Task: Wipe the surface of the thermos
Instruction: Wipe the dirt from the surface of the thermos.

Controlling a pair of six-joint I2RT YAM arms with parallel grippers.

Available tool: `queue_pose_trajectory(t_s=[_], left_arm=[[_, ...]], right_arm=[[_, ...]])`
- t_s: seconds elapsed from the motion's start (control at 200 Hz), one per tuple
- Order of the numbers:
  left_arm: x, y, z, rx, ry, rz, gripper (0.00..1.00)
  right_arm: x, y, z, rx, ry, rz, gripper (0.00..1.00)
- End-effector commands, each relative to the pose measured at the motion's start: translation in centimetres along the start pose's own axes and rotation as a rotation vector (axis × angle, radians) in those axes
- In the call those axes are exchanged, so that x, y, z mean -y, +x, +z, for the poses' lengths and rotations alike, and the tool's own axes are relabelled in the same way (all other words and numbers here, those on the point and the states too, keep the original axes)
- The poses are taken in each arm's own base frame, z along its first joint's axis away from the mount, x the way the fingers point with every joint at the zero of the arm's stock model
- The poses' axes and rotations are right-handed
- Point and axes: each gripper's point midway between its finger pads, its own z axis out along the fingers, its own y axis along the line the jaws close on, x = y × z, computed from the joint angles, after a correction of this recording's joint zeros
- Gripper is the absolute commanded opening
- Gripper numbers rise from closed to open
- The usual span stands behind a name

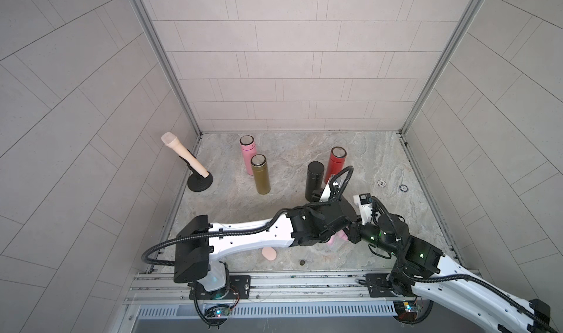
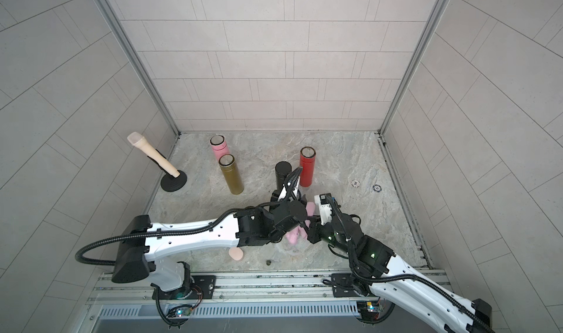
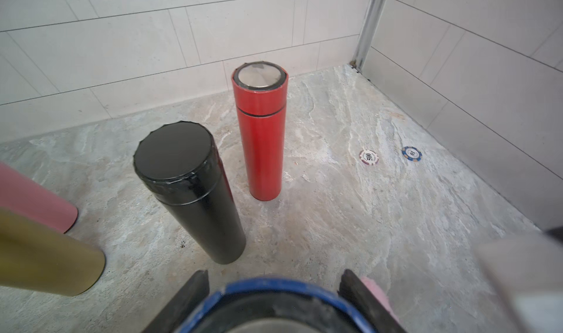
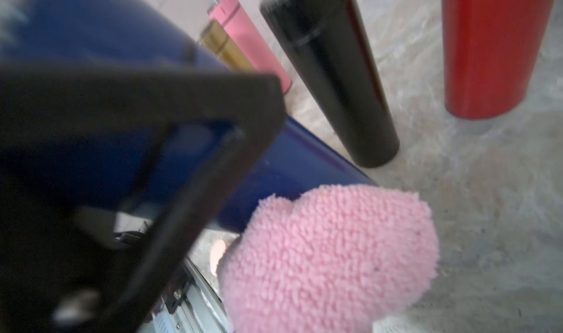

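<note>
1. Left claw [image 3: 274, 285]: gripping the blue thermos [image 3: 292, 287]. In the left wrist view my two black fingers [image 3: 195, 288] stand one on each side of its blue rim; in the right wrist view one finger crosses the blue body.

2. Position of the blue thermos: in both top views it is hidden under my left wrist, right of centre in the lower half of the frame. I cannot tell whether it stands on the surface [image 1: 231, 212] or is lifted off it.

3. Right claw [image 2: 307, 226]: closed. The pink cloth [image 4: 329, 255] is bunched at its tip and hides the fingers; in both top views pink folds show between my two wrists. In the right wrist view the cloth overlaps the end of the blue body; I cannot tell whether they touch.

4. Other items, located by the top views:
- black thermos [image 3: 195, 191] and red thermos [image 3: 262, 139]: upright, near each other but apart, right of centre; the black one stands just beyond my left wrist;
- pink thermos [image 1: 247, 156] and gold thermos [image 1: 260, 174]: upright, left of centre, close together; the gold one is lower in the frame;
- white poker chip [image 3: 369, 157] and blue poker chip [image 3: 411, 153]: flat on the surface, apart, toward the right wall;
- microphone [image 1: 182, 156]: tilted on a round black stand [image 1: 199, 183] at the left edge of the surface;
- peach oval object [image 1: 269, 254]: on the surface, partly under my left forearm, lower centre.
</note>
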Motion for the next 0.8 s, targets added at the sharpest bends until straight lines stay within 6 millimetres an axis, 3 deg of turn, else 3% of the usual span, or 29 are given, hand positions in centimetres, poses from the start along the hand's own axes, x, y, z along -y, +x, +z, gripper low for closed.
queue_pose_trajectory(t_s=[0.0,0.115,0.195,0.425,0.53,0.585,0.671,0.756,0.796], left_arm=[[0.1,-1.7,-0.7,0.033,-0.015,-0.139,0.00],[1.2,-1.3,-0.4,0.007,0.025,-0.176,0.00],[1.4,-1.0,-0.2,-0.007,0.036,-0.201,0.00],[2.3,0.0,0.2,-0.046,0.065,-0.214,0.00],[2.5,0.2,0.5,-0.062,0.072,-0.228,0.00],[2.6,0.3,0.7,-0.071,0.077,-0.230,0.00],[1.9,0.0,0.5,-0.071,0.050,-0.226,0.00],[-0.2,-0.4,0.2,-0.064,-0.020,-0.268,0.00],[-0.9,-0.6,0.1,-0.063,-0.031,-0.299,0.00]], right_arm=[[2.3,0.1,0.8,0.036,0.106,0.027,0.00],[5.5,2.8,1.6,0.022,0.176,0.092,0.00],[6.7,3.4,1.5,0.038,0.208,0.115,0.00],[2.5,-1.8,-1.0,0.122,0.135,0.041,0.00],[1.5,-2.6,-1.0,0.112,0.123,0.037,0.00],[1.7,-2.0,-0.4,0.094,0.120,0.047,0.00],[3.7,0.2,0.6,0.054,0.174,0.086,0.00],[6.8,3.0,1.1,0.001,0.271,0.136,0.00],[7.3,3.8,1.3,-0.014,0.281,0.144,0.00]])
